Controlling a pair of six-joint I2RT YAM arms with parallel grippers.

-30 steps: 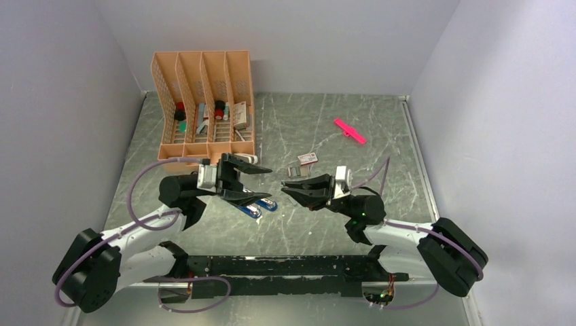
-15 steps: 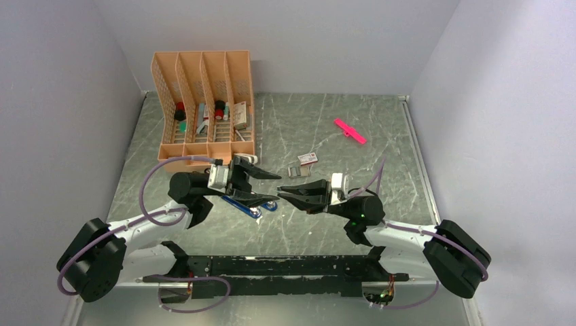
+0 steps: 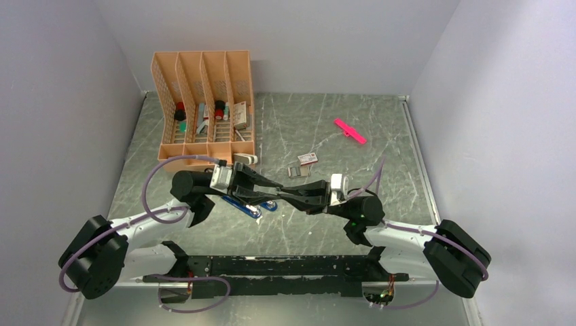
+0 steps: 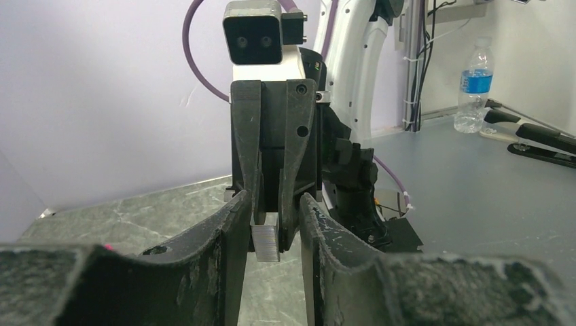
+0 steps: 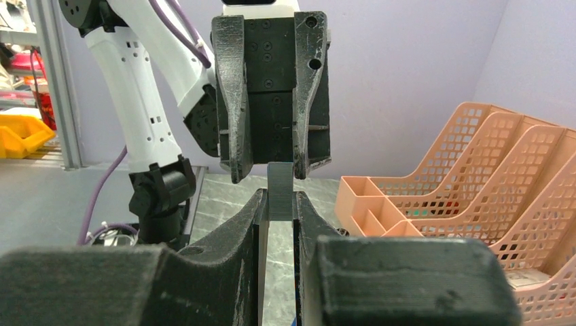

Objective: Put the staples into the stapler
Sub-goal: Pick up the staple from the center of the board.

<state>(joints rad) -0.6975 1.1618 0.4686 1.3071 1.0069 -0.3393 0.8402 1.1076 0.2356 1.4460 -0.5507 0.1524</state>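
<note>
We find the right hand (image 5: 278, 195) clenched on the staples (image 4: 265, 244), apparently for handover; left hand (image 4: 275, 197) brackets them, grip undeterminable.

A grey staple strip (image 5: 280, 190) was seen clamped between the dark fingers of the right gripper (image 5: 278, 207), with its upper end left projecting. Directly facing the strip, the left gripper (image 5: 270, 178) was pointed roughly horizontally at it, its fingers set apart to either side of that end. The white left arm (image 5: 136, 102) was seen to the picture's left of the strip. An orange mesh file organiser (image 5: 475, 170) was seen to the strip's right, and the grey marbled table (image 5: 224, 197) behind it.
</note>
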